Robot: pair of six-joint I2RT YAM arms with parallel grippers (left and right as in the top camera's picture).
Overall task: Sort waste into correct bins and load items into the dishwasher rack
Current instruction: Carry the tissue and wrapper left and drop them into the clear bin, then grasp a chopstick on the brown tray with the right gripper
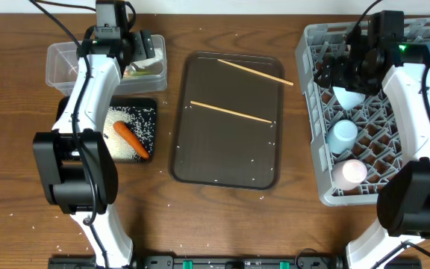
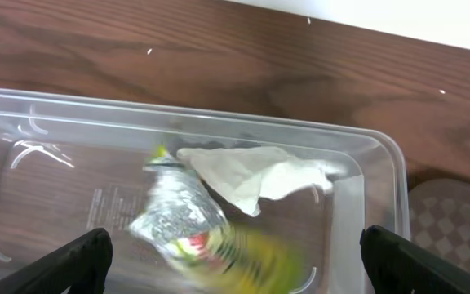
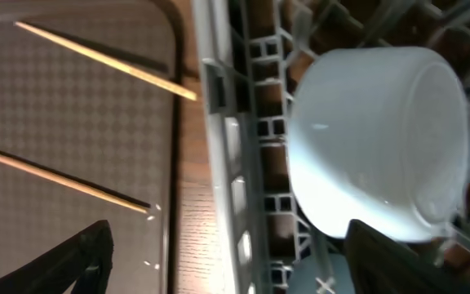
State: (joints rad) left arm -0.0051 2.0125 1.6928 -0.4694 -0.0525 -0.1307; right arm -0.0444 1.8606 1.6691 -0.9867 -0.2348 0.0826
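Note:
My left gripper (image 2: 231,265) is open above the clear tub (image 2: 357,143), which holds the crumpled white tissue (image 2: 251,175) and the blurred green-yellow foil wrapper (image 2: 190,224). In the overhead view it hangs over the tub's (image 1: 62,63) right end. The black tray (image 1: 146,106) holds rice (image 1: 136,119) and the carrot (image 1: 131,139). My right gripper (image 3: 243,261) is open over the rack's (image 1: 316,112) left edge, beside the upturned small white bowl (image 3: 382,139). The light-blue cup (image 1: 343,134) and white-pink cup (image 1: 349,172) stand in the rack. Two chopsticks (image 1: 231,112) lie on the brown tray.
The brown serving tray (image 1: 226,168) lies mid-table between the bins and the rack. Loose rice grains are scattered on the wooden table (image 1: 6,149). The right arm (image 1: 416,104) stretches over the rack's right half and hides part of it.

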